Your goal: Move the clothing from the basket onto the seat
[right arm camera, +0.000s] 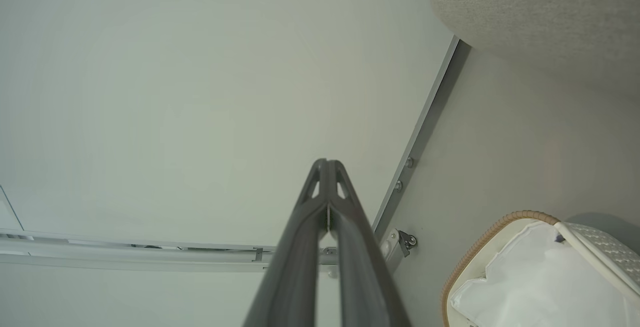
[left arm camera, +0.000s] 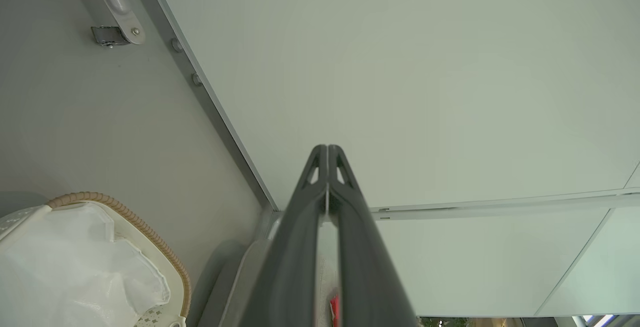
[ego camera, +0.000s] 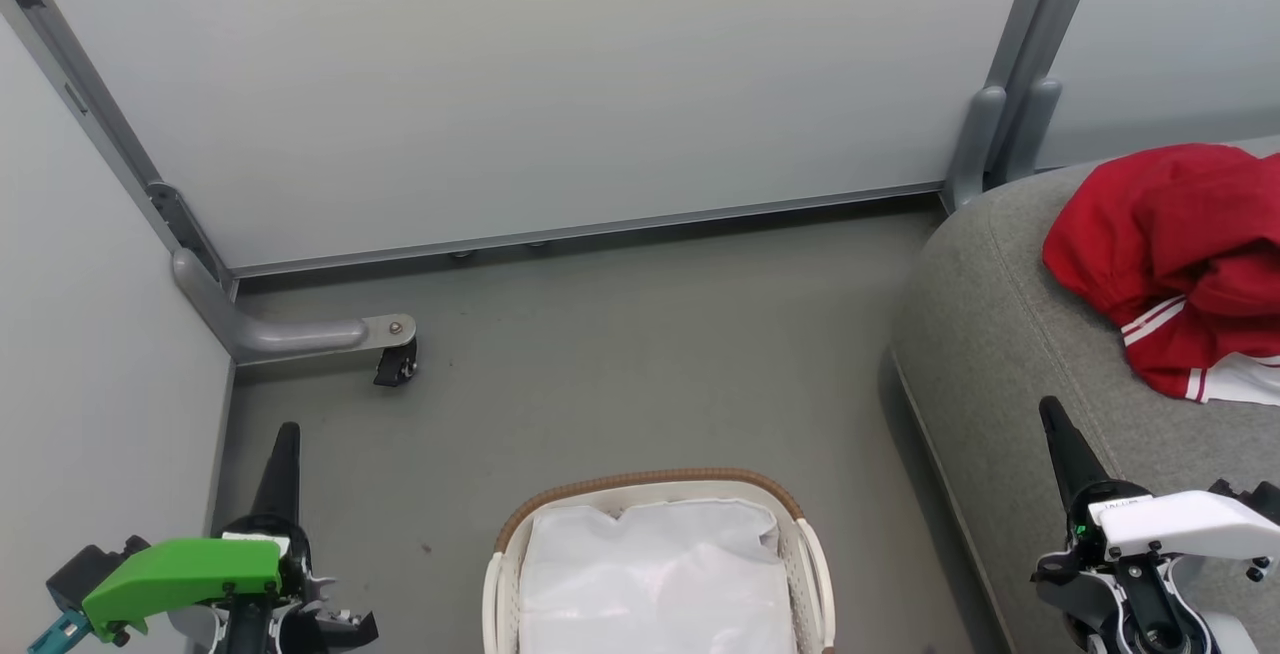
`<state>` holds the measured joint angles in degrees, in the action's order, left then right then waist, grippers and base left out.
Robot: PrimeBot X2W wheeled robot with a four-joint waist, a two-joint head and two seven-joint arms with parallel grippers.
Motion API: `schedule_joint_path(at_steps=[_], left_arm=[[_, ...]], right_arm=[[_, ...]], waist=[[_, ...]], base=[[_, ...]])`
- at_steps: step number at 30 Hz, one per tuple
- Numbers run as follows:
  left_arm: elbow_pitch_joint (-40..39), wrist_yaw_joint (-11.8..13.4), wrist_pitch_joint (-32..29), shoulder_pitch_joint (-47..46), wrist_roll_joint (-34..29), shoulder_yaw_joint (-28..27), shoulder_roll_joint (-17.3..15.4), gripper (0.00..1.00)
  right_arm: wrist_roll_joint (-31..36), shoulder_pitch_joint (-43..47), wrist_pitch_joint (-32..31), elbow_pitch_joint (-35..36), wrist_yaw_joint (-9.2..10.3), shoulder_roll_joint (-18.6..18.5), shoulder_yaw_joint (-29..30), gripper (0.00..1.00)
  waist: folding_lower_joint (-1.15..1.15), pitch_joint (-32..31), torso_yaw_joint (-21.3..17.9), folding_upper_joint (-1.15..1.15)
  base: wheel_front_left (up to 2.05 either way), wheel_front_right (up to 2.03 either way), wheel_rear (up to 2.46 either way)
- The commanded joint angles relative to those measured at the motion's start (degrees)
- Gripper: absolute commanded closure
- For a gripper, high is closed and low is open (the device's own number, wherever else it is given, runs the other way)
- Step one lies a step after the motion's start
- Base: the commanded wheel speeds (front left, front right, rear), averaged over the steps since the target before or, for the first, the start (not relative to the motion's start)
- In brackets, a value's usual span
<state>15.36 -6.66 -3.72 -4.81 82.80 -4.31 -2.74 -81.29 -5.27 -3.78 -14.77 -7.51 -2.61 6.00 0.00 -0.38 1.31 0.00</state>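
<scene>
Red clothing with white stripes lies bunched on the grey seat at the right of the head view. The white basket with its brown woven rim stands on the floor at bottom centre; its white cloth lining is all I see inside. The basket's rim appears at lower left in the left wrist view, and the basket's rim sits at lower right in the right wrist view. My left gripper is shut and empty, left of the basket. My right gripper is shut and empty beside the seat's front edge.
Pale partition panels close off the back and left. A grey metal foot with a black caster juts onto the floor at the left. Grey floor lies between the panels, basket and seat.
</scene>
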Motion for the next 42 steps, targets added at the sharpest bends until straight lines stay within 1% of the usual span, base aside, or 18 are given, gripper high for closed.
schedule_joint_path(at_steps=[1, 26, 42], left_arm=[[-0.4, -0.4, -0.4, -1.4, 1.2, -0.5, -0.2, 1.0], [-1.5, -1.0, -3.0, -1.7, 9.9, -2.4, -0.2, 1.0], [-1.4, -1.0, -3.0, -1.7, 9.7, -2.4, -0.2, 1.0]], right_arm=[[-1.2, -0.7, -0.4, 0.5, 0.03, -0.4, 0.2, 1.0], [-11.4, -1.2, -2.9, 0.9, 0.04, -0.4, 0.6, 1.0], [-11.2, -1.2, -3.0, 0.9, 0.04, -0.4, 0.6, 1.0]], waist=[[0.0, 0.0, -0.1, 0.0], [0.0, 0.5, -1.3, 0.0], [0.0, 0.6, -1.3, 0.0]], base=[[0.0, 0.0, 0.0], [0.0, 0.0, 0.0], [0.0, 0.0, 0.0]])
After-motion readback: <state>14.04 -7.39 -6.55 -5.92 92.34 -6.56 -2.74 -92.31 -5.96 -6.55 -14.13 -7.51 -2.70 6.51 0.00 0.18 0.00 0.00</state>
